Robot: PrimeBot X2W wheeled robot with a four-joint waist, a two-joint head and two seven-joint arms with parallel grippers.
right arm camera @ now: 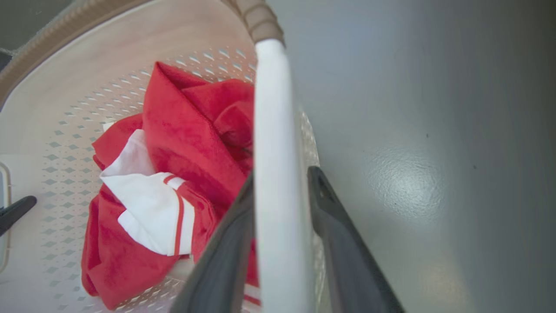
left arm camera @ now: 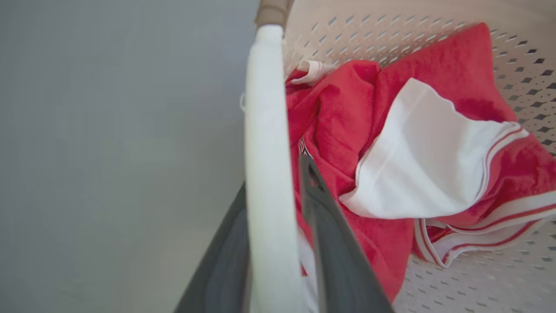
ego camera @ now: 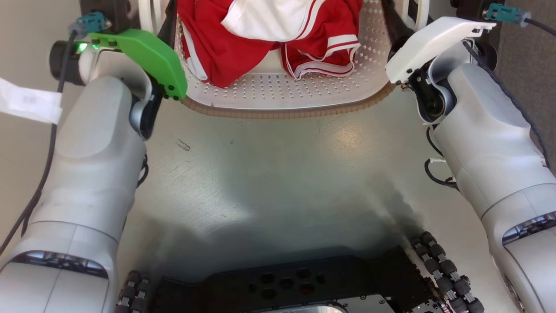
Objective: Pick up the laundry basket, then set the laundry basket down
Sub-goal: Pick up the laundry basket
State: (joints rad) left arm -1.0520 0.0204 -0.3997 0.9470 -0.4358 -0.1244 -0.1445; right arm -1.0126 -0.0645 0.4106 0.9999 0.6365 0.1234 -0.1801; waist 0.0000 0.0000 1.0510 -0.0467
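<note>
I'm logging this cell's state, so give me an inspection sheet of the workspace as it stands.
Surface: grey floor, small scuff, glossy patch.
Job's things: laundry basket, cream, brown rim, between the arms.
Clutter: red and white garment inside the basket.
Grippers: left gripper closing on left handle; right gripper closing on right handle.
Cables: black cable along left forearm; ribbed cable along right forearm.
Surroundings: wheeled base below; white tag at left.

Unclear: laundry basket, grey floor.
</note>
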